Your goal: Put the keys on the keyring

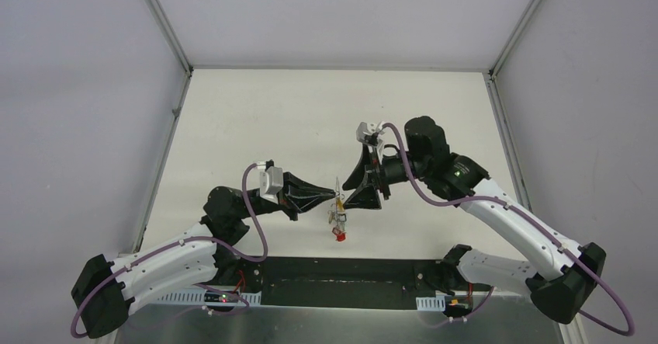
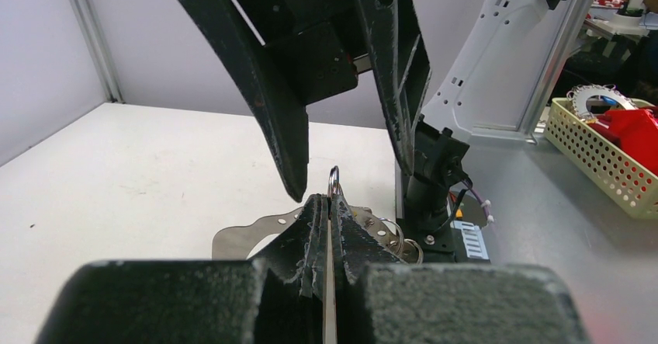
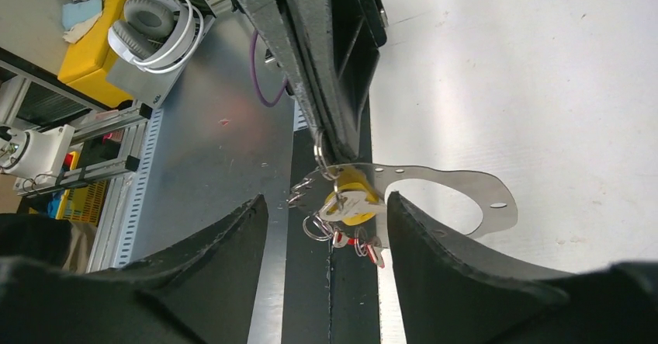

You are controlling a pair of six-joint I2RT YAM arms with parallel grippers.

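Observation:
My left gripper (image 1: 332, 198) is shut on a small thin metal ring at its fingertips (image 2: 318, 227). The small ring (image 2: 334, 179) sticks out past the tips. The keyring (image 3: 458, 192), a flat grey metal loop, hangs from that spot and also shows in the left wrist view (image 2: 240, 237). Keys with a yellow tag (image 3: 353, 196) and red tags (image 3: 366, 248) dangle there on small rings; in the top view the yellow tag (image 1: 339, 204) hangs above the red (image 1: 339, 235). My right gripper (image 1: 358, 189) is open, its fingers (image 3: 434, 258) either side of the bunch without touching it.
The bunch hangs over the white table (image 1: 310, 119) near the black base plate (image 1: 341, 282). Beyond the table edge are a yellow box with white headphones (image 3: 155, 26) and a mesh basket holding red items (image 2: 613, 150).

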